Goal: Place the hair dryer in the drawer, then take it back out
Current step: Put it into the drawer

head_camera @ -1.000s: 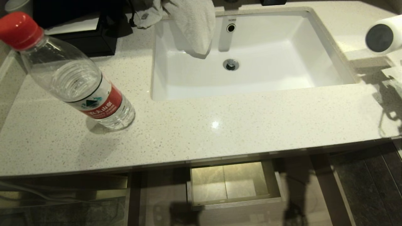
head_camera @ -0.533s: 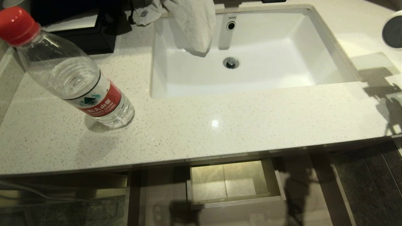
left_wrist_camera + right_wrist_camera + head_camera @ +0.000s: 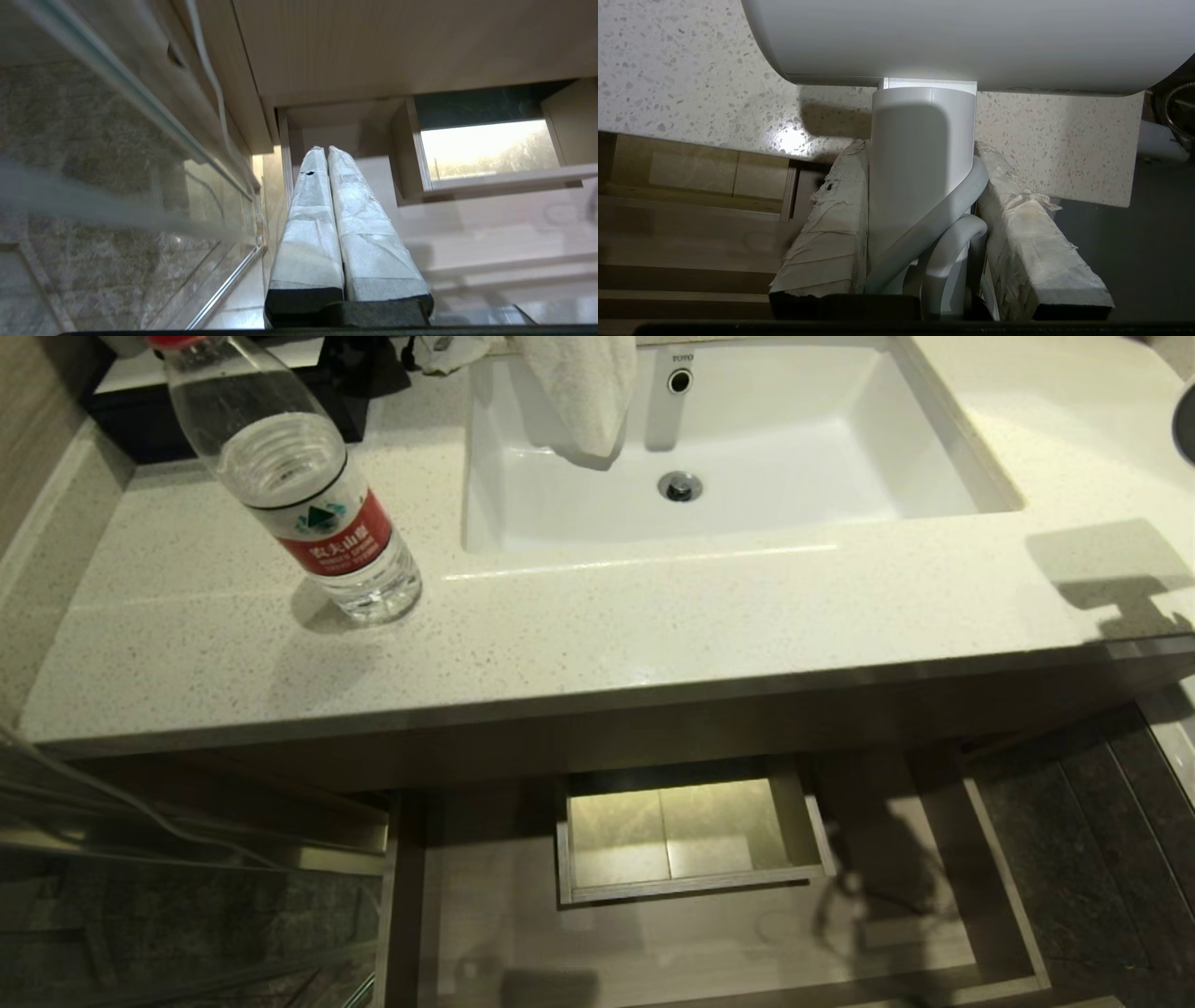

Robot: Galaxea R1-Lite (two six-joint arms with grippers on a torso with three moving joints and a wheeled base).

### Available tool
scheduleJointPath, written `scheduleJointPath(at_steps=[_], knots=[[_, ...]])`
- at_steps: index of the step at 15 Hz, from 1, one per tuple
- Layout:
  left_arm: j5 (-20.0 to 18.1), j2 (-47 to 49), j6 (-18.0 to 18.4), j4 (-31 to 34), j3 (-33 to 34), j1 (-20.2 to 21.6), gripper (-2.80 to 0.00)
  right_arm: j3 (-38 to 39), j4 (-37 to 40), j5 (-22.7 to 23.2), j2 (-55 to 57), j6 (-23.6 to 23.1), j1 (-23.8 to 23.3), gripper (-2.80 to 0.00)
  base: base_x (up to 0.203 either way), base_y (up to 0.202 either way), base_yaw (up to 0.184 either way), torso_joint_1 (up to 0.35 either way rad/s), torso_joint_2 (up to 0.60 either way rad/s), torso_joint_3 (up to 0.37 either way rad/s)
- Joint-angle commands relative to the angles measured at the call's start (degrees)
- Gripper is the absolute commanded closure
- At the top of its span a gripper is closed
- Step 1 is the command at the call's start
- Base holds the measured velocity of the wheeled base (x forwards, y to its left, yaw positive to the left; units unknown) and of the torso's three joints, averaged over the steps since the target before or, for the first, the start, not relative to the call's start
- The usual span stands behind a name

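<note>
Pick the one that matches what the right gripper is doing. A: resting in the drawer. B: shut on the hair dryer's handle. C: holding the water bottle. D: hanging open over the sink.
B: in the right wrist view the right gripper has its taped fingers pressed on both sides of the hair dryer handle.

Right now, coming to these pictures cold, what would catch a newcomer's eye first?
Probably the red-labelled water bottle standing on the speckled counter, left of the white sink. Below the counter's edge, the wooden drawer stands pulled open, its boxed cutout lit. In the right wrist view, the right hand grips the white hair dryer by its handle.
</note>
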Motion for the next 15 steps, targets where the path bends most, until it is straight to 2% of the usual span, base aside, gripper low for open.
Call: scheduleJointPath(at_steps=[1, 12, 15], knots=[[0.0, 0.0, 0.0, 0.0, 0.0, 0.0, 0.00, 1.3, -0.1, 0.1, -1.6, -0.1, 0.0, 0.00, 0.000, 0.000, 0.000, -0.330, 0.12, -0.217], [0.0, 0.0, 0.0, 0.0, 0.0, 0.0, 0.00, 5.2, -0.3, 0.0, -3.7, 0.0, 0.0, 0.00, 0.000, 0.000, 0.000, -0.305, 0.05, -0.250], [0.0, 0.0, 0.0, 0.0, 0.0, 0.0, 0.00, 5.7, -0.4, 0.1, -3.9, 0.1, 0.0, 0.00, 0.000, 0.000, 0.000, -0.248, 0.31, 0.060]])
